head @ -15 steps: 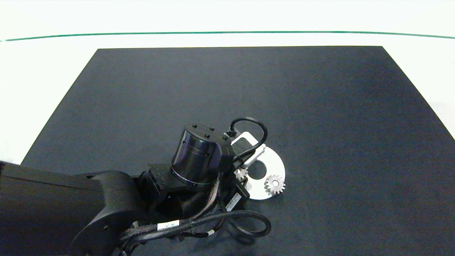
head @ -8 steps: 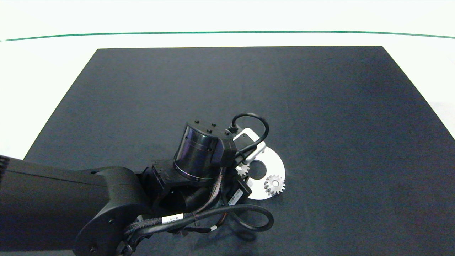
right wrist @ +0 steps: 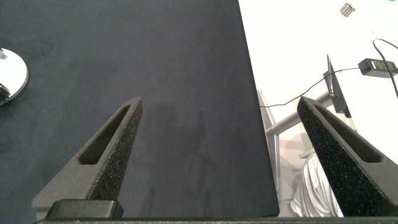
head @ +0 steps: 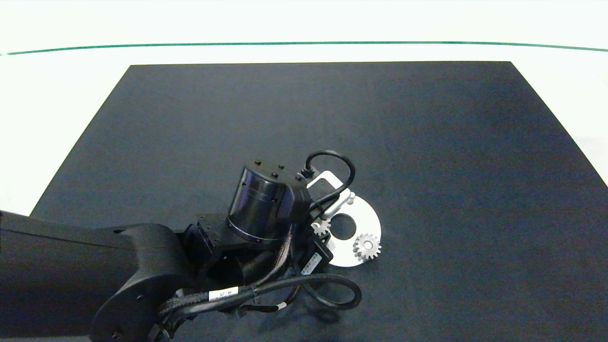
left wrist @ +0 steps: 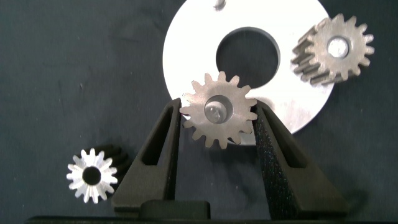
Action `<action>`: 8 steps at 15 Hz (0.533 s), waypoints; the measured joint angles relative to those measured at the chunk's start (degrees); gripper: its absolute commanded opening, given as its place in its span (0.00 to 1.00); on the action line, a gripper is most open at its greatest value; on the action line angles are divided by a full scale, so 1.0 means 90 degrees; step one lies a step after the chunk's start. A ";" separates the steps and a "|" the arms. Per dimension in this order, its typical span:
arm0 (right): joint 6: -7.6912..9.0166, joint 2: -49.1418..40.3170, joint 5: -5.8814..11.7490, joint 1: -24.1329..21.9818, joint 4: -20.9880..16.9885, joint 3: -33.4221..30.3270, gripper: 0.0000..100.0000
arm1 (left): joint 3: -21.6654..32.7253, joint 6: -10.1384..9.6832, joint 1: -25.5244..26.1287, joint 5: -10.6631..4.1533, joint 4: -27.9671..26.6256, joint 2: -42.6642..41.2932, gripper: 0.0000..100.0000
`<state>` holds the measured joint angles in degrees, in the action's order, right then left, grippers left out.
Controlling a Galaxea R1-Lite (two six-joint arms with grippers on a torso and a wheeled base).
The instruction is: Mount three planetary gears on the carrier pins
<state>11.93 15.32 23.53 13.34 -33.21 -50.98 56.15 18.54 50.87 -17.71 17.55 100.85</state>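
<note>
1. Left gripper, head view: sits low centre of frame at the left rim of the white disc, mostly hidden under its own dark wrist and cables. A silvery gear peeks out at its tip, over the disc's left edge. Second gear sits on the disc's lower right part, clear of the arm. Disc lies on the black mat, slightly right of centre, big centre hole showing. Right arm not in this view.

2. Left wrist view: left gripper is narrow, both fingers pressed against the held gear, one on each side of its teeth. That gear lies flat over the disc rim, just beside the centre hole; a pale round spot shows in its bore, cannot tell if that is a pin. Second gear is upper right, on the disc edge, with a white pin end in its bore. Third gear lies loose on the mat at lower left, off the disc, apart from the fingers. A small peg-like bit shows at the top edge of the disc.

3. Right wrist view: right gripper spread wide, nothing between its fingers, over bare mat near the mat's edge. Disc rim is just visible at the far left edge, well apart from it.
</note>
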 measured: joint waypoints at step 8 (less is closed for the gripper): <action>0.0000 0.0005 -0.0003 -0.0009 0.0000 -0.0011 1.00 | -0.0092 -0.0012 -0.0115 0.0020 0.0042 -0.0018 0.13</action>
<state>11.93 15.37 23.50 13.25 -33.21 -51.08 55.32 18.43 49.84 -17.53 17.93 100.69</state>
